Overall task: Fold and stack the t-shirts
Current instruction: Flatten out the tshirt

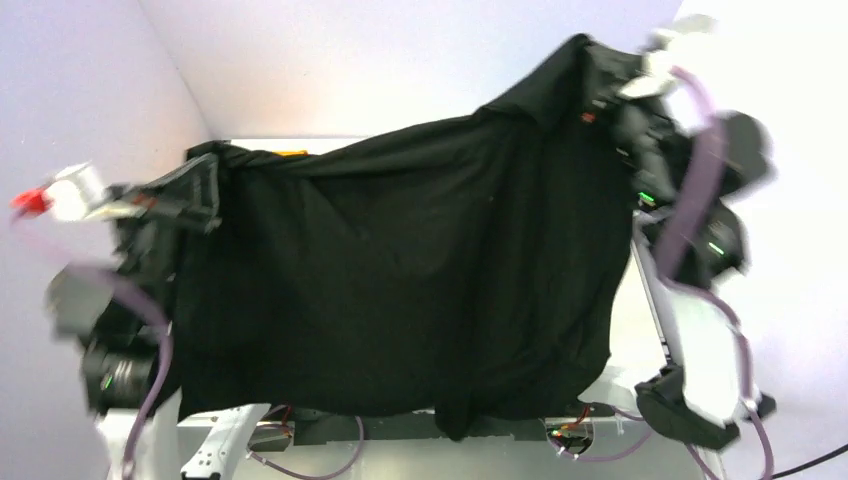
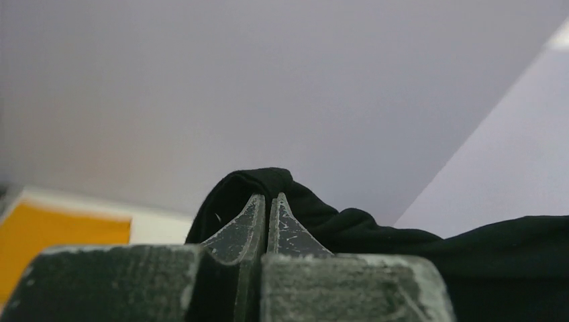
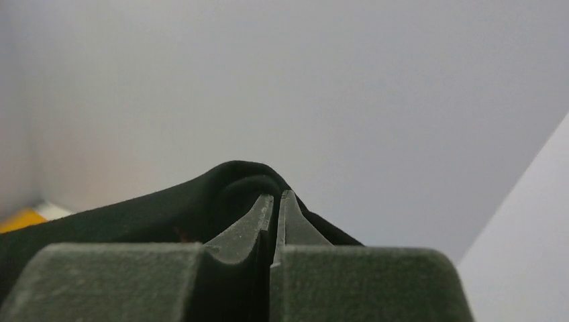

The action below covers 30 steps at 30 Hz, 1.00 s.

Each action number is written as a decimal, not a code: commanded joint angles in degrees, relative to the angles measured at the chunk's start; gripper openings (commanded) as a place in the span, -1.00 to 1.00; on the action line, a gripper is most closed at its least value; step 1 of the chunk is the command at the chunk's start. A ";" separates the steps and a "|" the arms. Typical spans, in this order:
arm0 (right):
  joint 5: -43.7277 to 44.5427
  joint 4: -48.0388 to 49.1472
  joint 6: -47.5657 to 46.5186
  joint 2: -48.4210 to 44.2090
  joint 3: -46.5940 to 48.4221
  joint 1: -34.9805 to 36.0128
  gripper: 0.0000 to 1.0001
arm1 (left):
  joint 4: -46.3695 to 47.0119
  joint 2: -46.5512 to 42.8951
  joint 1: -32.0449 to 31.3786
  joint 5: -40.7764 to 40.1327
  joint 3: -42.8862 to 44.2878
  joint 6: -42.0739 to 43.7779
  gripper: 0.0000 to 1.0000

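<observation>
Black t-shirt [image 1: 400, 270]: held aloft, long axis left-right; left gripper [image 2: 268, 201], right gripper [image 3: 276, 200] each pinching upper edge, probably shoulders; right end higher.

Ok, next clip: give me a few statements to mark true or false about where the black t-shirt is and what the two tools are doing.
1. The large black cloth t-shirt hangs spread out between the two arms. True.
2. The left tool is open and empty. False: it is shut on a bunched bit of the black shirt.
3. The right tool is shut on black cloth. True.
4. The black shirt is folded into a neat pile. False: it is lifted up and unfolded, with its lower edge hanging loose.
5. An orange-yellow cloth shows low on the left of the left wrist view, in neither tool's grip. True.
</observation>
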 commanded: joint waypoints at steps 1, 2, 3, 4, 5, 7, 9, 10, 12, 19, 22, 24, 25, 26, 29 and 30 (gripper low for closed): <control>14.20 10.67 -7.43 10.69 -10.91 -1.46 -1.00 | 1.19 9.77 0.24 -3.84 -13.16 -2.32 -1.00; 13.83 12.27 -7.22 12.83 -13.07 -2.30 -1.00 | 2.51 11.78 0.22 -4.86 -16.23 -3.07 -1.00; 12.76 13.97 -6.78 15.19 -15.39 -3.34 -1.00 | 4.21 14.08 0.24 -5.83 -19.42 -3.75 -1.00; 11.01 15.56 -6.59 17.48 -18.41 -4.25 -1.00 | 6.17 16.48 0.23 -7.02 -22.26 -4.45 -0.91; 9.33 17.45 -6.08 19.78 -20.94 -5.21 -1.00 | 7.95 19.65 0.17 -8.67 -25.02 -5.20 -0.78; 5.08 20.28 -3.71 26.78 -24.46 -6.47 -1.00 | 12.02 28.63 0.24 -10.82 -28.26 -5.59 -0.21; 2.97 21.60 -0.80 34.05 -26.09 -6.77 -0.98 | 9.35 38.58 0.35 -13.04 -26.63 -6.39 0.53; 2.65 21.73 0.74 38.11 -25.63 -6.93 -0.82 | 6.25 43.05 0.35 -13.20 -23.70 -6.46 0.79; 3.60 19.09 3.78 46.46 -21.35 -6.92 -0.06 | 2.02 49.58 0.39 -13.15 -18.59 -5.79 0.98; 10.25 15.92 13.25 48.82 -19.61 -6.96 1.00 | 3.48 50.13 0.37 -7.62 -18.36 -3.38 0.99; 10.76 15.35 19.79 40.94 -27.13 -6.86 1.00 | 4.81 49.47 0.15 -1.44 -20.16 -2.76 0.99; 10.89 15.74 24.74 36.01 -33.45 -6.86 1.00 | 7.00 49.45 -0.78 2.87 -21.91 -2.39 0.99; 9.75 15.89 26.97 33.76 -36.92 -6.78 1.00 | 7.96 49.49 -1.38 4.38 -22.57 -2.15 0.99; 7.86 16.29 28.73 31.44 -40.27 -6.86 1.00 | 8.79 50.00 -2.10 5.36 -22.87 -1.66 0.99; -1.16 18.46 32.86 26.05 -49.54 -6.71 1.00 | 7.96 53.23 -4.04 5.77 -20.73 -0.24 0.99; -3.32 19.00 34.11 24.84 -52.22 -6.63 1.00 | 7.59 54.35 -4.55 5.68 -19.58 0.07 0.99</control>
